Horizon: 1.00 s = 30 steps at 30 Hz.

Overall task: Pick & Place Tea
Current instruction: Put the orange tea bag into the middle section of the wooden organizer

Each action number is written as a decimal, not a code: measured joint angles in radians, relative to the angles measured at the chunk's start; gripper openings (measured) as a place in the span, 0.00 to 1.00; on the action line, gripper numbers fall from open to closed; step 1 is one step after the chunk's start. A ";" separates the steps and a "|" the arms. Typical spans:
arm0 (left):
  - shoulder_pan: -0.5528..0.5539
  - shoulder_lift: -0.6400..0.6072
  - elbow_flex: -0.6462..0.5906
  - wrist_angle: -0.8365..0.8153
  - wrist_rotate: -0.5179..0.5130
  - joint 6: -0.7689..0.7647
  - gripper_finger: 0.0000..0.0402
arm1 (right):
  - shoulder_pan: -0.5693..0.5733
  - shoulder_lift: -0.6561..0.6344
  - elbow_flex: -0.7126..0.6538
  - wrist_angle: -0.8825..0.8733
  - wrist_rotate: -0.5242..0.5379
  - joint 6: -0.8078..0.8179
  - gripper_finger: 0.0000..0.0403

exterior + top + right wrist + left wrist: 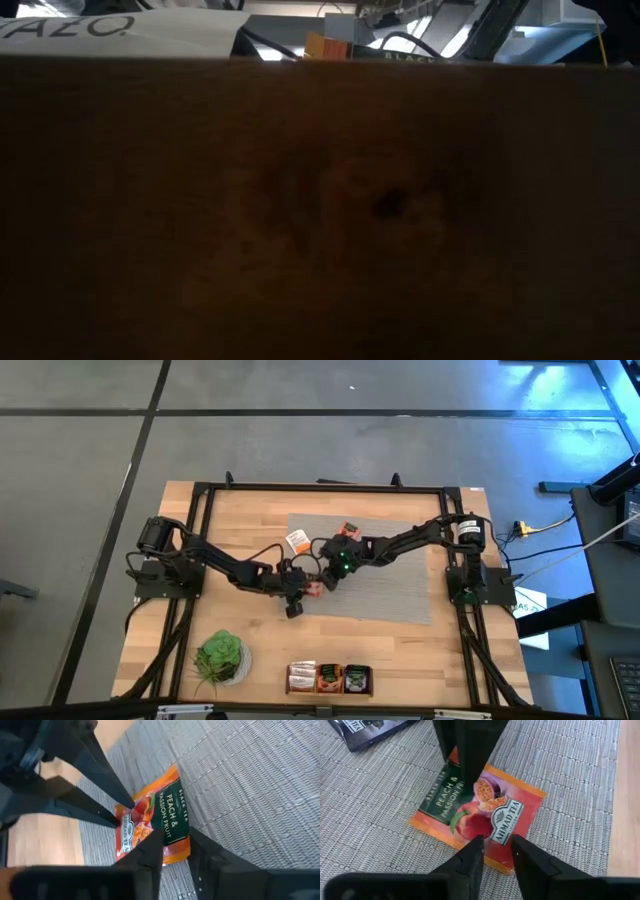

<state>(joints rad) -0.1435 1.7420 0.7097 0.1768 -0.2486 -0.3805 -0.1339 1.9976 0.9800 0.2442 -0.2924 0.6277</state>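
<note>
The tea, an orange peach-and-passion-fruit sachet [314,588], is lying flat at the left edge of the grey mat [400,585], and from above we are seeing both arms meeting over it. The left claw [297,595] is reaching in from the left, the right claw [332,568] from the right. More sachets are sitting farther back on the mat: a white-and-orange one [298,541] and an orange one [349,529]. At the front of the wooden surface [180,660], an open box with three stacks of tea sachets is standing beside a green potted plant [220,657].

Down at the low view, we are getting almost nothing: a dark brown face is filling the picture, with only a strip of room above it.

Through the left wrist view, the left claw [495,851] is hovering with its tips parted, straddling the near edge of the sachet [480,812], while the right claw's fingers [470,750] are coming down on its far side. A black sachet [365,729] is lying on the mat nearby.

Through the right wrist view, the right claw [175,842] is standing slightly parted at the sachet's [152,820] edge; we cannot tell if it is gripping.
</note>
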 joint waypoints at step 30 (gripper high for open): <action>-0.032 -0.400 0.000 0.004 -0.049 0.204 0.24 | 0.104 -0.380 -0.002 -0.224 0.217 -0.345 0.00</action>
<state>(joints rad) -0.1758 1.3422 0.7097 0.1809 -0.2972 -0.1769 -0.0298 1.6172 0.9783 0.0206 -0.0750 0.2828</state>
